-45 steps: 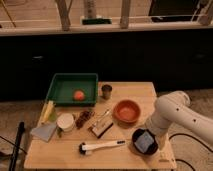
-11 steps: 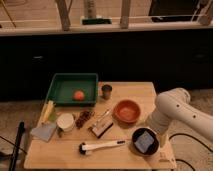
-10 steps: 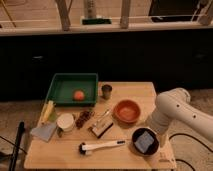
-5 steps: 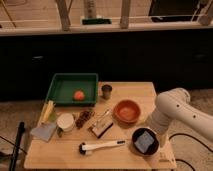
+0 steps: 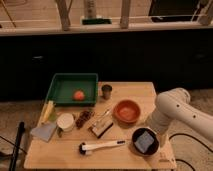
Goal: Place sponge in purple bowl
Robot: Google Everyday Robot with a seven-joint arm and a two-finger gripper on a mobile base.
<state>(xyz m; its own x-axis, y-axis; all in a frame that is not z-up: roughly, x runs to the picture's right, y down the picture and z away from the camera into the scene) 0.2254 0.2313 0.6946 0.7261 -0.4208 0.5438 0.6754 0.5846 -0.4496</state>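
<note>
1. At the 5 o'clock corner of the pale wooden table (image 5: 131,90), the white arm's gripper (image 5: 153,128) hangs at about 1 o'clock of the round, very dark purple bowl (image 5: 135,137), just beside its rim. I cannot tell whether the claw is spread or closed, nor what it touches.
2. The small pale blue-grey square sponge (image 5: 144,142) lies flat inside that bowl, slightly askew; being square, it shows no long axis.
3. The round orange-red bowl (image 5: 126,110) stands at the purple bowl's 11 o'clock.

The sponge (image 5: 144,142) lies inside the purple bowl (image 5: 135,134) at the table's (image 5: 60,156) front right corner; the gripper (image 5: 153,129) hangs at the bowl's far rim, near the orange bowl (image 5: 127,111)
</note>
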